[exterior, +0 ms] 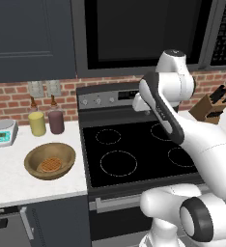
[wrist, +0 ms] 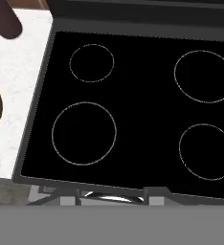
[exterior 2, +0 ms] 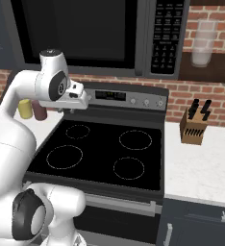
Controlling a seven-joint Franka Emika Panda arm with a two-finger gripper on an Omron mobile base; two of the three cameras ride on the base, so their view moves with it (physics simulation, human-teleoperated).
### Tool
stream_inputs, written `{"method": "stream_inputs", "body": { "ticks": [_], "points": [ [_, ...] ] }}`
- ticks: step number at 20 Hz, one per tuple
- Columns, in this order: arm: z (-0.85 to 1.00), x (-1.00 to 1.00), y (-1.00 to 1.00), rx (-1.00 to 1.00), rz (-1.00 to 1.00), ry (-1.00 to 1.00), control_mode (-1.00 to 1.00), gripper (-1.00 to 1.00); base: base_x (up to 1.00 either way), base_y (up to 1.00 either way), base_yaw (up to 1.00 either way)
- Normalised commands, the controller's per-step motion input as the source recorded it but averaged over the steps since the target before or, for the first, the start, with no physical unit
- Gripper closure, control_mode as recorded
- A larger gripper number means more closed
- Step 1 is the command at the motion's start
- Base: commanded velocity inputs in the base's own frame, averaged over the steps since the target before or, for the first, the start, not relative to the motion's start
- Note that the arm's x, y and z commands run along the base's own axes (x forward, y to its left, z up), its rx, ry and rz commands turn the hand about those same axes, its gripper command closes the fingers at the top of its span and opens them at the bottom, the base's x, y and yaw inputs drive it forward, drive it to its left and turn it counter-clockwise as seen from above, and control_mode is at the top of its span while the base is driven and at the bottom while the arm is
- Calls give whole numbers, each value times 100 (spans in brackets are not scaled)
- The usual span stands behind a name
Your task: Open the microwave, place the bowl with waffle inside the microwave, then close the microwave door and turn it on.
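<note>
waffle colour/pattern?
Orange-brown with a grid pattern; waffle shows best in the left base view.

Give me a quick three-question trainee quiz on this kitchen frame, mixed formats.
1. True or false: the microwave door is open.
2. Where does the waffle lie? A) on the stove B) in the bowl C) on the kitchen scale
3. Fill in: the knife block stands on the counter to the ___ of the stove, seen from the robot.

Key: 1 false, it is shut. 2 B. 3 right.
</note>
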Motion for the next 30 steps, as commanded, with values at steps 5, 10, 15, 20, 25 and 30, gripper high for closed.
{"method": "stream_inputs", "body": {
  "ticks": [5,10,15,20,25,30],
  "points": [
    [0,-11,-5,0,0,-4,-100,-100,0,0,0],
    [14,-22,-11,3,0,-23,-100,-100,0,0,0],
    [25,-24,-28,0,0,-35,-100,-100,0,0,0],
    [22,-9,-33,0,-2,-35,-100,-100,0,0,0],
    [36,0,-48,0,-6,-27,-100,-100,0,0,0],
    [52,0,-61,0,-4,-11,-100,-100,0,0,0]
  ]
}}
